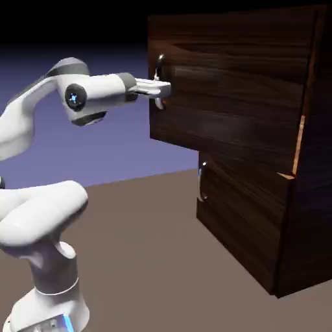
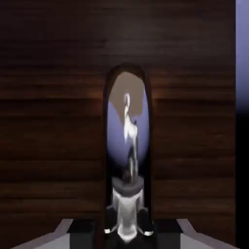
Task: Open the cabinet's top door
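Our gripper [image 1: 159, 89] is closed on the curved silver handle [image 1: 160, 63] of the top door [image 1: 227, 84], upper on the cabinet [image 1: 310, 227]. We judge the pull is in hand; next, we swing the door outward along its hinge arc.

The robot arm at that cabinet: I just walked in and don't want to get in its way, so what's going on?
The arm has its hand closed on the curved silver handle of the top door. That door stands partly open, while the lower door is shut.
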{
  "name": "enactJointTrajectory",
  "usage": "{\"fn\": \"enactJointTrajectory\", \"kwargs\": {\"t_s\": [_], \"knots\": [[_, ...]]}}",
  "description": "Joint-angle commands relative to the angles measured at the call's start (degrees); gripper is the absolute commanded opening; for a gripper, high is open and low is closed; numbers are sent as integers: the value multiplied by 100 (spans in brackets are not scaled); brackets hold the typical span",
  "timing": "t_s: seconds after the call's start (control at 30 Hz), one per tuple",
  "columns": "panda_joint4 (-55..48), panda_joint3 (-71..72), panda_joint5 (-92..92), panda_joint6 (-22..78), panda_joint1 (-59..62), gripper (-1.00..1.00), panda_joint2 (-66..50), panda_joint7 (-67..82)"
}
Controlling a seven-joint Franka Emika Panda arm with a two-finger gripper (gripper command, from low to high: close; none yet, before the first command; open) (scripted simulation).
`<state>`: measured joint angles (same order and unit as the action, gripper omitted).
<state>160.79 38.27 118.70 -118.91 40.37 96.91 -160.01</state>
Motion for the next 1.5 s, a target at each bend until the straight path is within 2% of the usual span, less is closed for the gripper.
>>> {"fn": "enactJointTrajectory", "kwargs": {"t_s": [0.0,0.1,0.2,0.53,0.97,1.47], "knots": [[119,-205,-125,169,-78,-100,7,89],[390,-757,-468,701,-113,-100,89,244],[522,-968,-428,1449,436,-100,407,105],[863,-2455,-1056,3894,1848,-100,302,449],[113,-4674,-3586,5744,1730,-100,-2301,2296],[-1949,-6405,-5723,7345,465,-100,-5416,4054]]}}
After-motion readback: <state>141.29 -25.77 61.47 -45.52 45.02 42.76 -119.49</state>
